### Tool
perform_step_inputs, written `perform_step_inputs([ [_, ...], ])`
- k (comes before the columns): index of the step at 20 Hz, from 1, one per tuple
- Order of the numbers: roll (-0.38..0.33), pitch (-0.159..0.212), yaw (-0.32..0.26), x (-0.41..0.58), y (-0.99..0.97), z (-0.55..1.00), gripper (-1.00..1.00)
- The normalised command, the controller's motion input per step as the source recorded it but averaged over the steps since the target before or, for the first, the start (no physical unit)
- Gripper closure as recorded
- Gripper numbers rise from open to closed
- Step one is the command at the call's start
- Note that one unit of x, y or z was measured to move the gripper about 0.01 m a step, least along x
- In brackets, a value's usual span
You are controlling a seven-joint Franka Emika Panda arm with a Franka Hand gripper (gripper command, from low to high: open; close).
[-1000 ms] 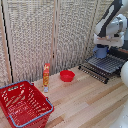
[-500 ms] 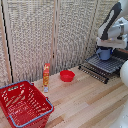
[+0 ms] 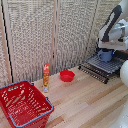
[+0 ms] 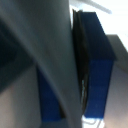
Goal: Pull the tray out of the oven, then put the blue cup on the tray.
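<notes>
Wrist view shows your gripper (image 4: 75,75) pinching the cup (image 4: 97,65) wall. Cup sits just over the tray (image 3: 102,67); it looks light, rigid, slick, so hold by the rim wall.

Arm bent over at the exterior view's far right, wrist pointed down. Gripper (image 3: 106,51) hung low, fingers (image 4: 60,60) closed on the cup (image 3: 105,55).

Lab mock-up — robot arm (image 3: 111,27), screens (image 3: 55,35).
</notes>
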Motion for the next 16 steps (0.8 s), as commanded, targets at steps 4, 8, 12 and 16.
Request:
perform_step_inputs([
  [4,-0.014,-0.070,-0.076,-0.178,0.01,0.33,-1.00],
  [8,-0.022,-0.049,-0.082,-0.083,0.05,0.51,-1.00],
  [12,-0.058,-0.023,-0.130,-0.051,0.08,0.61,-1.00],
  [16,-0.022,0.000,-0.189,-0.001,0.04,0.71,-1.00],
])
